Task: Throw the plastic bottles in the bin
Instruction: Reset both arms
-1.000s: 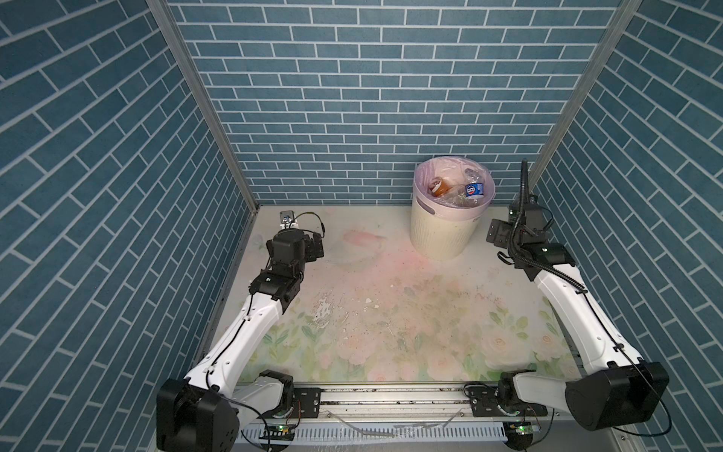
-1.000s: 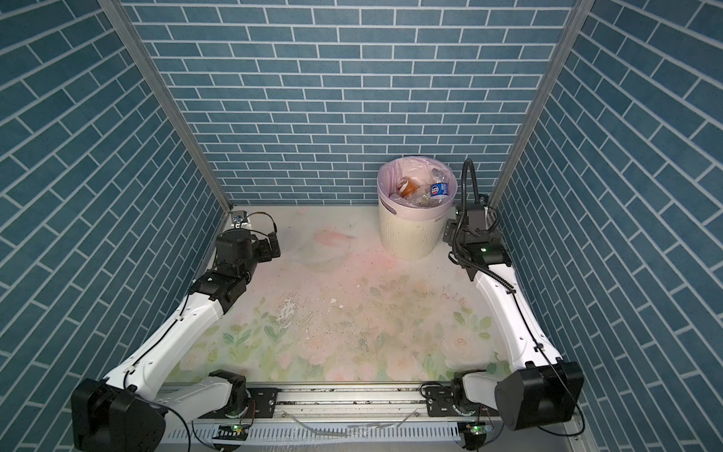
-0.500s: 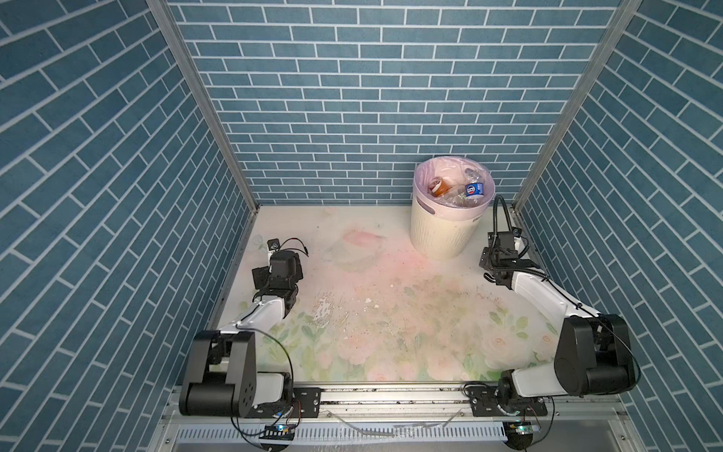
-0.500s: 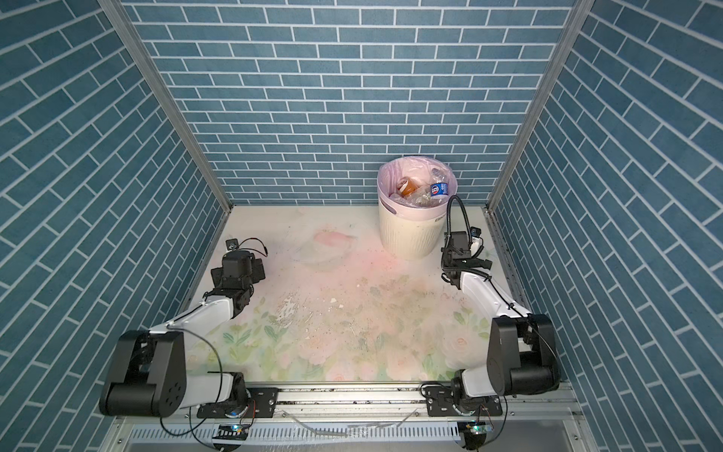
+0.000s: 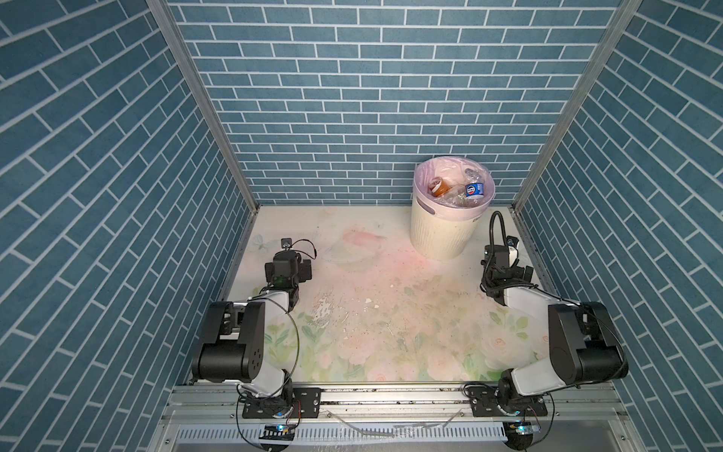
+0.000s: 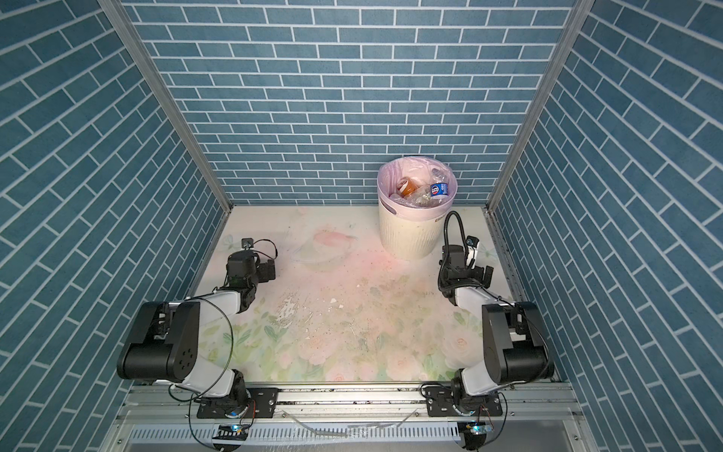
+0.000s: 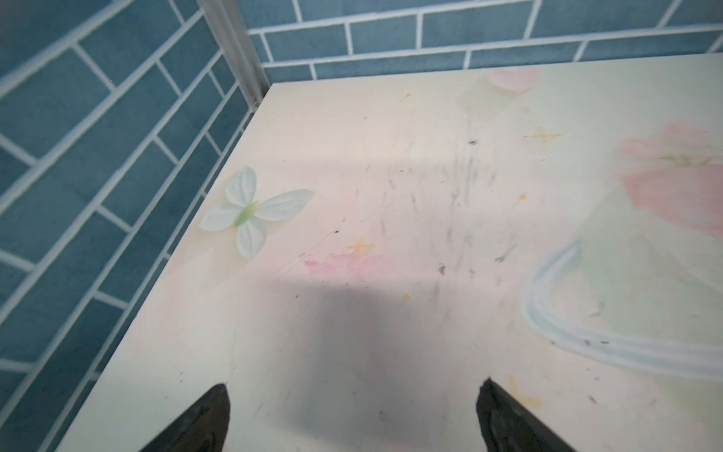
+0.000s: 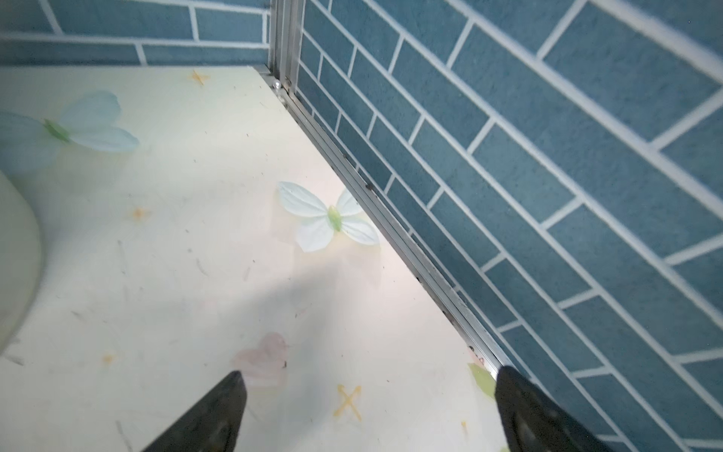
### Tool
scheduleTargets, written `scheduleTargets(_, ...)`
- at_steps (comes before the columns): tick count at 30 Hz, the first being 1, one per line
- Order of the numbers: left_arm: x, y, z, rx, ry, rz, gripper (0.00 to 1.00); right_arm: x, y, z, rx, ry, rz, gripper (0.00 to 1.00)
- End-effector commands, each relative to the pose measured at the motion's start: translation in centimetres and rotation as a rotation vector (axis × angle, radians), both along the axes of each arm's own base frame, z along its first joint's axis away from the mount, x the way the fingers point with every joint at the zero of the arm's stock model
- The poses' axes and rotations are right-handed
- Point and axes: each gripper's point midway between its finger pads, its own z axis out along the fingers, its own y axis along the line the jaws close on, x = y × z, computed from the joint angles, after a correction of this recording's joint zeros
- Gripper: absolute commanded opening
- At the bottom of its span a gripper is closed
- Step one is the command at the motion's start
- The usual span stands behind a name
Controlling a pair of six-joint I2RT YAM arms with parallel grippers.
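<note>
Both grippers are standing wide open and holding nothing. The left gripper [image 7: 352, 391] is hanging low over bare table near the left wall, and the right gripper [image 8: 369, 375] is hanging low over bare table just beside the right wall.

Between them the flowered table [image 5: 391, 313] is showing only scuffs and crumbs in both top views, with no bottle lying loose on it.

At the back right the bin [image 5: 438, 235] is standing upright, lined with a pale pink bag [image 5: 420, 176].

Inside it the bottles [image 5: 455, 195] are lying heaped at mixed angles, so no single long axis is showing. A blue-labelled bottle [image 5: 474, 189] and an orange one [image 5: 441, 188] are lying on top.

The bin is sitting ahead of the right gripper and a little toward the middle, its pale wall [image 8: 15, 254] showing at the edge of the right wrist view. The right arm is much the nearer, and the left is well apart from it. Judging by the bare table, the job is looking finished.
</note>
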Motion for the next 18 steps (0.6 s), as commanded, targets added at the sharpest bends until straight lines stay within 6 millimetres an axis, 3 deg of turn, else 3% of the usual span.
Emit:
scheduleTargets(1,0.0,-1.1,0.8,0.006,-0.057,-0.072,0.99,0.9,-0.1,1.7,-0.051,-0.126,0.008,0.99)
scheduleTargets(5,-2.3,-0.5,1.0,0.013,-0.253,-0.041,0.99,0.7,0.1,1.5,-0.048,-0.175,0.030,0.99)
scheduleTargets(6,-2.9,0.1,0.8,-0.005,-0.227,-0.007,0.99,0.8,0.1,1.6,-0.051,-0.178,0.034,0.99)
scheduleTargets(15,-1.6,-1.0,0.5,0.015,-0.177,-0.060,0.99,0.2,0.5,1.6,-0.022,-0.223,0.077,0.99)
scheduleTargets(18,-1.6,-1.0,0.4,0.014,-0.177,-0.061,0.99,0.6,2.3,1.2,0.001,-0.222,0.208,0.99)
